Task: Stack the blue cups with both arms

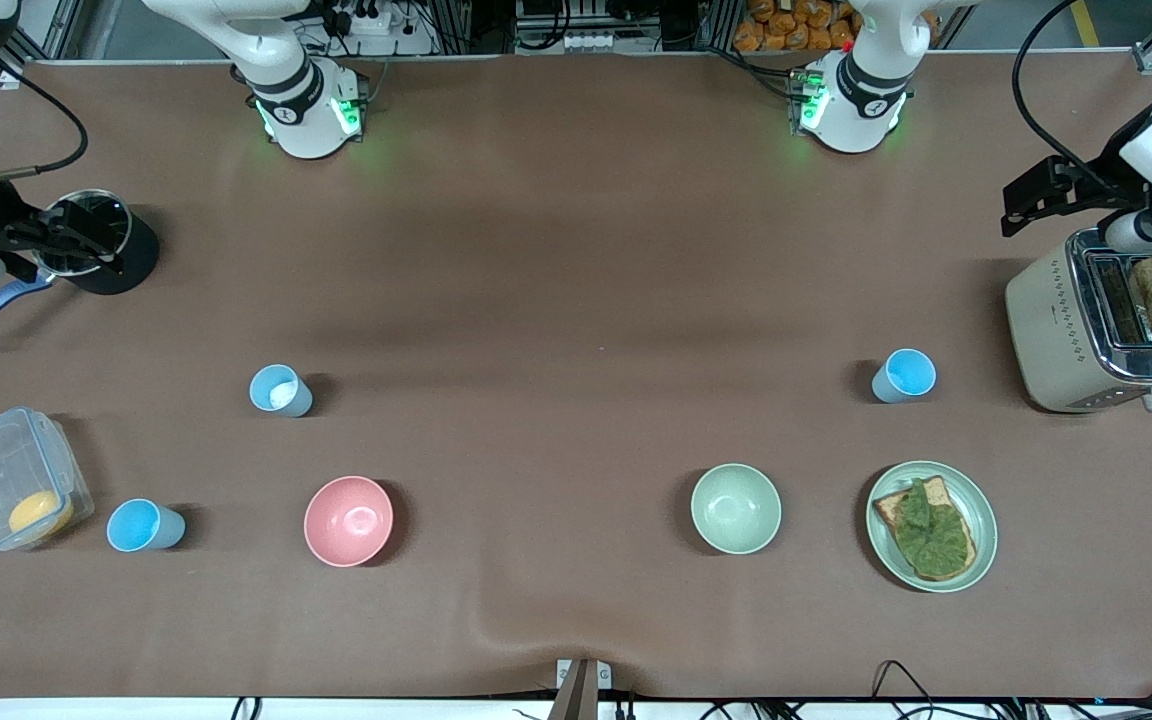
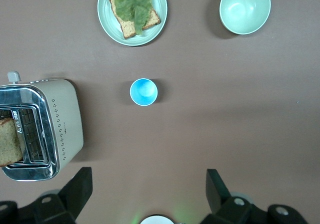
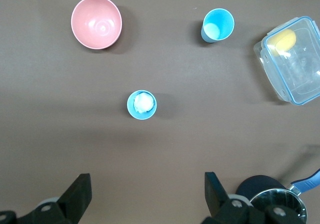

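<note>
Three blue cups stand upright and apart on a brown desk [image 1: 576, 250]. One cup [image 1: 904, 376] sits toward the left arm's end, beside a toaster [image 1: 1076, 340]. A second cup [image 1: 280, 390], with something white inside, sits toward the right arm's end. The third cup [image 1: 143, 526] is near the desk's front edge, beside a clear box [image 1: 11, 480]. The left tool [image 2: 149, 189] hangs open above the toaster's end of the desk. The right tool [image 3: 147, 194] hangs open near a black pot [image 1: 96, 243].

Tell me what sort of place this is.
Likely a robotics lab staged as a kitchen: two bench-mounted arms, a toaster holding bread, a plate of leafy toast, and blue cups on a brown-covered table.
</note>
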